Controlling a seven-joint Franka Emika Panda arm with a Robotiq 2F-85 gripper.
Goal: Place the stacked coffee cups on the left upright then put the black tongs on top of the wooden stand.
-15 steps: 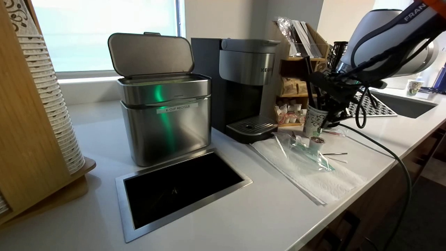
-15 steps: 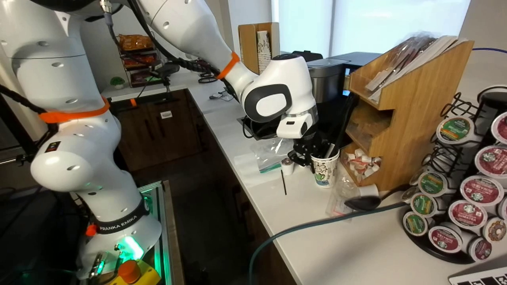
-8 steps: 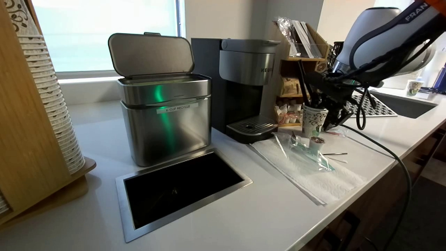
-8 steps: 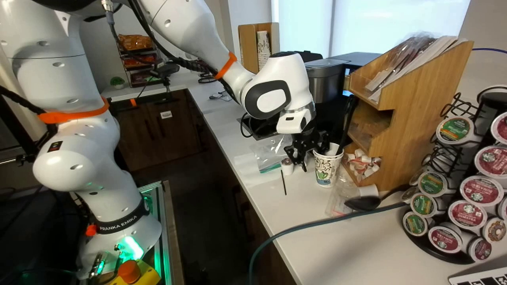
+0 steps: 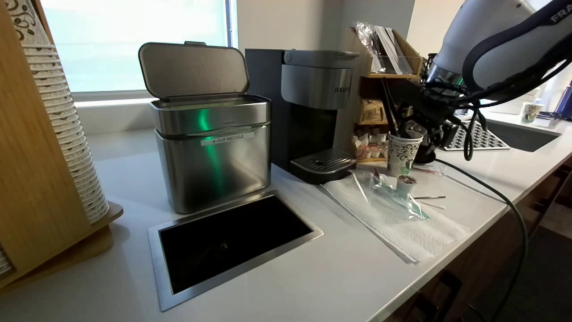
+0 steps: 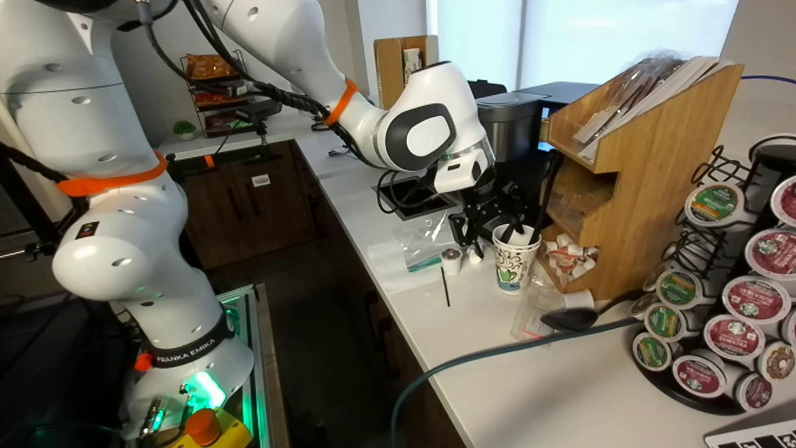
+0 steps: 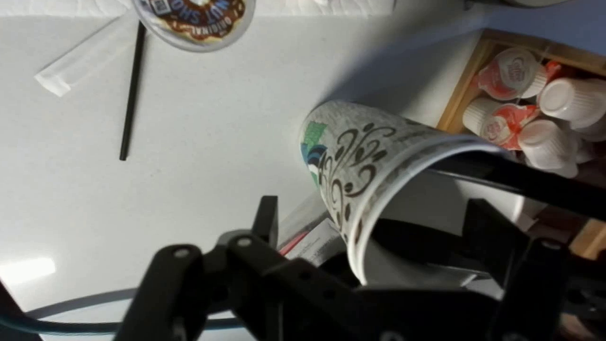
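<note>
Wide apart at the fingers [image 7: 266, 220], bottom of the wrist view, with nothing clamped; set outside the rim of the nested paper cups [image 7: 345, 156] at left, across the mouth at right. Cannot tell whether touching or reaching inside. As to the cups, standing upright on the bench [image 6: 547, 398] in both exterior views; hence likely finished with the first step and due to turn to the black tongs [image 7: 535, 181]. Leaning in the cups, to judge by the long slim arms, one running off the right edge of the wrist view. Calls next, most likely, for clearing the rim, closing on the tongs above the mouth, lifting straight out so as not to tip such light cups, then laying across the top of the wooden stand [image 6: 668, 186], right side of an exterior view. Will want care up there, with a sloping top compartment full of wrapped packets [image 6: 647, 102]. In the cups, find thin paper printed with brown scrolls, tapering to the base, with a smooth rolled lip; in the stand, warm brown grained wood cut in steps. In the wrist view, find ribbed plastic creamers [image 7: 565, 102] at upper right and, at upper left, a thin black stick [image 7: 132, 90] near a round coffee pod [image 7: 196, 19]. Farther out, find embossed paper towel [image 5: 415, 237] under a limp clear bag [image 6: 429, 239].
</note>
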